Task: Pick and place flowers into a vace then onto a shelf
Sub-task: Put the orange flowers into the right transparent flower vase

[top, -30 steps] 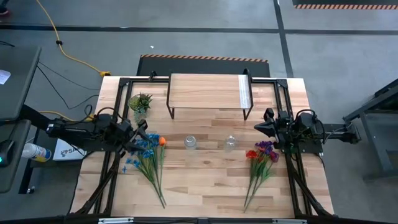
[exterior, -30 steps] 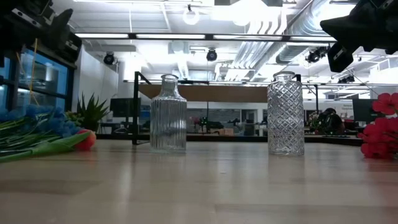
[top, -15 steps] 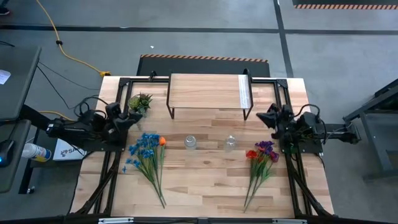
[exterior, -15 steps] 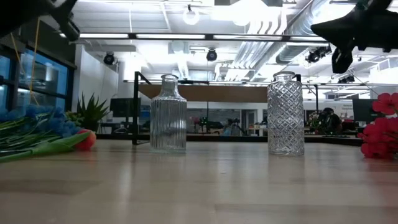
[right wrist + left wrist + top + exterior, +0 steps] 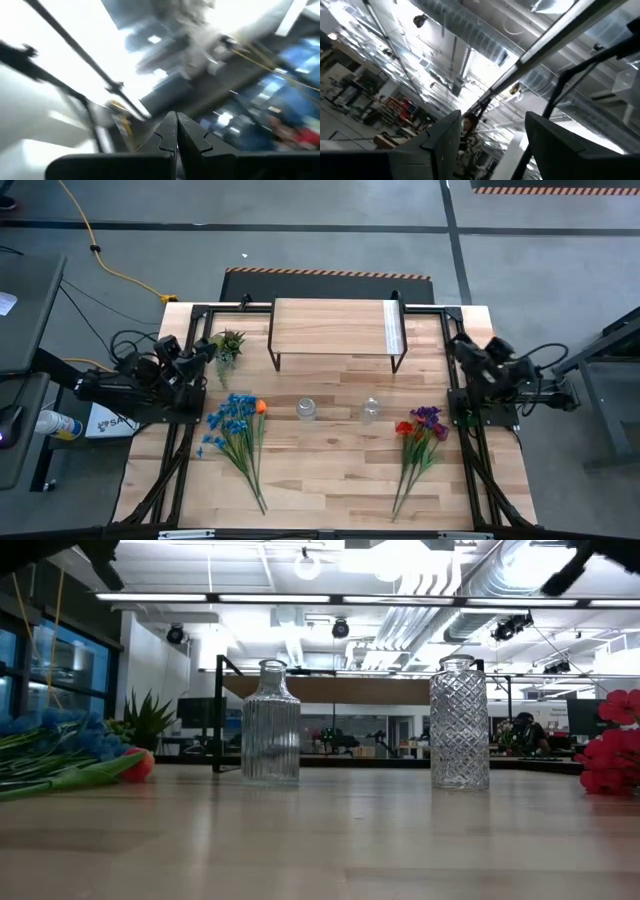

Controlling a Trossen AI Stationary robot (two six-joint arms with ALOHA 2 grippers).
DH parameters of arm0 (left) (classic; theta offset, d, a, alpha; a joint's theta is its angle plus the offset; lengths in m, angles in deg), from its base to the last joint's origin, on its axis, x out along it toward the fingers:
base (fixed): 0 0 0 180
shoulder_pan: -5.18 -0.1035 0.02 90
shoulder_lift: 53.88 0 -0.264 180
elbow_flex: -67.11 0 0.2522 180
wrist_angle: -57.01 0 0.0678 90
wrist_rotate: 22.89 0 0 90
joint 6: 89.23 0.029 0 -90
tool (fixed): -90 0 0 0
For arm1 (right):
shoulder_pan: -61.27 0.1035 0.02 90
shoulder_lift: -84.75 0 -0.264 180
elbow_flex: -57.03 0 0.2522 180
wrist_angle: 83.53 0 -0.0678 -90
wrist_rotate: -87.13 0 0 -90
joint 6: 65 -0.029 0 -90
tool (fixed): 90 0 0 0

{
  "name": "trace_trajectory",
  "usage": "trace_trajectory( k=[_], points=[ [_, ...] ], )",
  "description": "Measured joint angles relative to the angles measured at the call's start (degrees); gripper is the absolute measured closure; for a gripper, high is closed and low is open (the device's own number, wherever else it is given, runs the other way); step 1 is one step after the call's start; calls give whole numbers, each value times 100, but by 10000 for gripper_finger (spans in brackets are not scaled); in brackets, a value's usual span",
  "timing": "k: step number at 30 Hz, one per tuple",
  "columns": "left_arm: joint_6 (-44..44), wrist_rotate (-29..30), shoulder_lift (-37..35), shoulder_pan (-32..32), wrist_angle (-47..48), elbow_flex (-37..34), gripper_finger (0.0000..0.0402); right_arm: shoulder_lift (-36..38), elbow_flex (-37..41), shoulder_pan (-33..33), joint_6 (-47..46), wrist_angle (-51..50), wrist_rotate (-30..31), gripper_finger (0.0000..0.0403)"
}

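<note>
Noting both arms parked at your table edges: left gripper (image 5: 205,350) jaws apart, empty, beside potted plant (image 5: 227,343); right gripper (image 5: 459,345) pinched closed, empty. Blue flowers (image 5: 233,422) and red flowers (image 5: 421,430) flat on table, two glass vases (image 5: 305,409) between them, shelf (image 5: 335,327) behind.

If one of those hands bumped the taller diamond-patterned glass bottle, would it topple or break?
The diamond-patterned bottle stands tall on a fairly narrow base, so a knock near the top could probably tip it. It looks like clear glass, so likely fragile and somewhat slippery. Being round, it might roll across the table once it is down.
</note>
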Motion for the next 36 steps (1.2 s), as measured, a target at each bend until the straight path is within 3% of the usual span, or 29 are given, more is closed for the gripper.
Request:
trace_trajectory(
  k=[5, 11, 15, 25, 32, 36],
  points=[
    [-260, -283, 35, 0, 179, 230, 149, -4, -192, 0, 311, 863, -584, 402],
    [245, -788, 430, 0, 1206, 1421, 149, -254, -1560, 0, 1019, 496, -1742, 402],
    [463, -1012, 1059, 0, 2906, 2782, 149, -799, -3089, 0, 1620, -930, -2484, 402],
    [-372, -1091, 3336, 0, 7224, 5902, 149, -3184, -7002, 0, 2249, -5070, -2470, 402],
    [-524, -1424, 4331, 0, 8191, 6740, 149, -4587, -9519, 0, 2221, -7982, -2230, 402],
    [-433, -1451, 4465, 2, 8370, 6795, 149, -5207, -10645, 0, 1465, -9952, -1742, 402]
  ],
)
